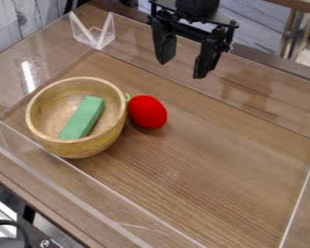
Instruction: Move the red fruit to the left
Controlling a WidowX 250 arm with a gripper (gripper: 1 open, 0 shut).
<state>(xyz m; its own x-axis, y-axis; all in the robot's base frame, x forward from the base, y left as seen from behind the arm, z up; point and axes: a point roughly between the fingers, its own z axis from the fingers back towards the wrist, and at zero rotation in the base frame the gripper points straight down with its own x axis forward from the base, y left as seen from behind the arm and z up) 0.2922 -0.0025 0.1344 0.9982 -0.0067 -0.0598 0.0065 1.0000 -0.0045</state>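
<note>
While the black tool hangs at the top of the view with its two fingers spread wide and nothing between them, a small, round red fruit sits on the wooden surface, just beside the right-hand rim of a round wooden bowl as the camera sees it. Inside the bowl lies a green rectangular block, slightly slanted.

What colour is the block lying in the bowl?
The block is green, seen in the camera view.
</note>
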